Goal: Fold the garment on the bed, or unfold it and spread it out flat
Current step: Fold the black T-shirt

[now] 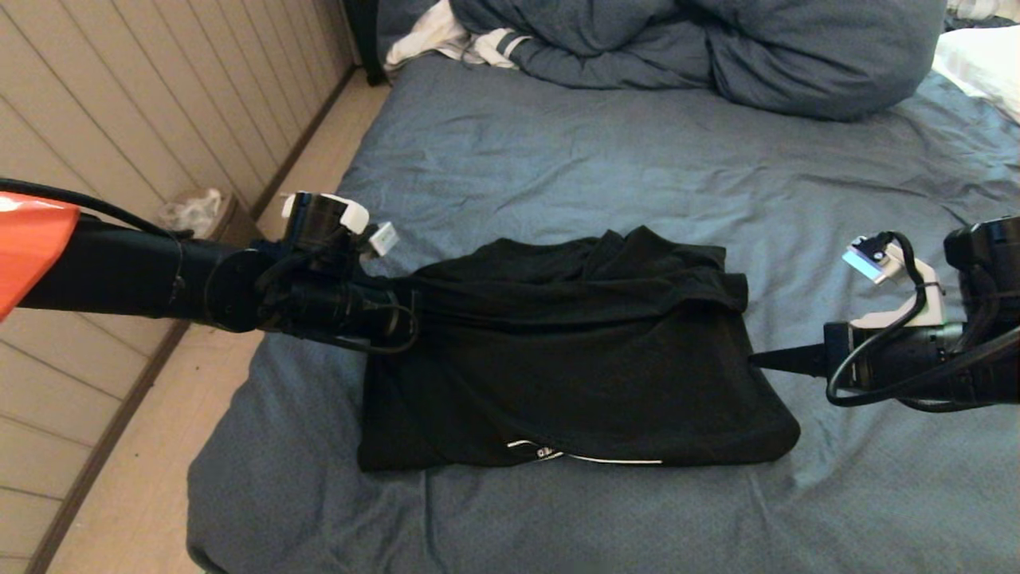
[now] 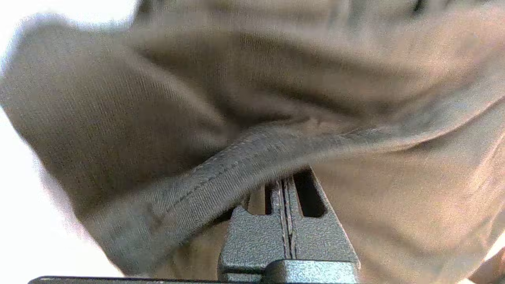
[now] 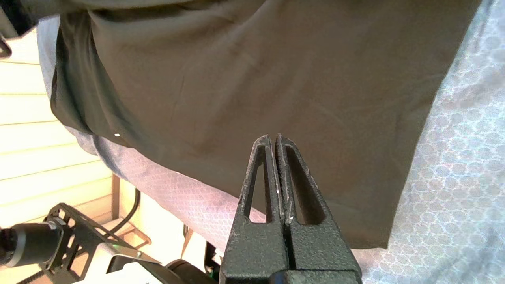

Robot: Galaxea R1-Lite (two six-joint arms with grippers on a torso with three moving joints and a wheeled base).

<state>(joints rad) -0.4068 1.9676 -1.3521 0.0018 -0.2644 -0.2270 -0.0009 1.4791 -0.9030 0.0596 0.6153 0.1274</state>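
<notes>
Bed (image 1: 558,159), blue sheet: T-shirt (image 1: 582,359) half-folded. Left gripper (image 2: 286,185) fingers pinching its hem mid-fold; right gripper (image 3: 275,138) closed, empty, beside. Next, probably: lay the flap across.

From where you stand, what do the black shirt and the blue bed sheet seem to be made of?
The shirt looks like soft matte knit, probably cotton jersey: the left wrist view shows fine ribbing and a stitched hem, and it drapes limply. The sheet seems a thin woven fabric, matte and heavily creased; I cannot tell the fibre.
</notes>
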